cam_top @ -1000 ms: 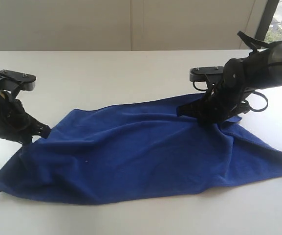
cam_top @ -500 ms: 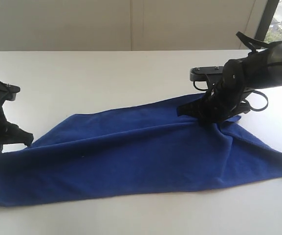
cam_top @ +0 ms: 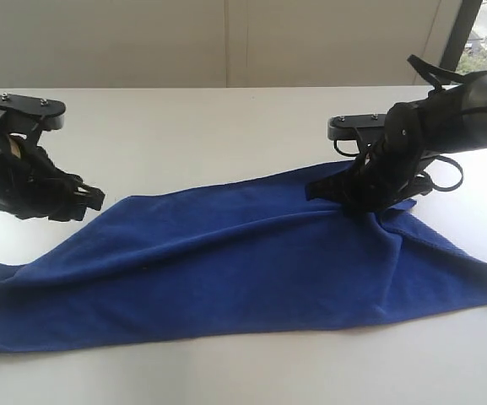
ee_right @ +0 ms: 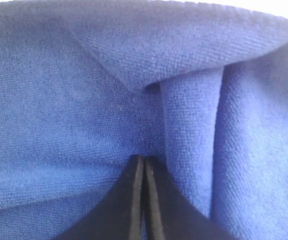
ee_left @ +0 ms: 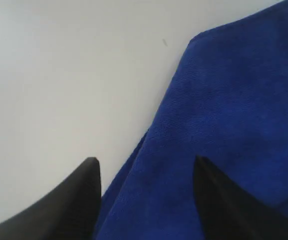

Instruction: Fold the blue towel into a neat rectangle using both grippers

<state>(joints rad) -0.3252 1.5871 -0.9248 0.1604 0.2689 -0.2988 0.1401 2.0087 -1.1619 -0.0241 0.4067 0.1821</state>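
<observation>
Left gripper has let go and come up off the cloth since half a second ago. You now have it at 9 o'clock in the exterior view, tips just off the far edge of the blue towel. In the left wrist view the left gripper has its fingers wide apart. Nothing is clamped between them, and the towel edge and bare white surface lie below.

The towel's left end, lifted a second ago, now lies flat on the surface. It reaches to the frame edge at 8 o'clock.

Right gripper hasn't shifted. It sits at 2 o'clock, tilted down into the cloth. In the right wrist view the right gripper has its fingers pressed together, clamped on a fold of the towel. The cloth gathers into ridges around the tips.

Towel position:
- It runs as a long band from 8 o'clock to 3 o'clock in the exterior view.
- It is flat at the left and peaks at the right gripper.
- A rounded corner lies on the surface at 3 o'clock.
- A crease runs lengthwise through the middle.
- You can't make out the label from any view.
</observation>
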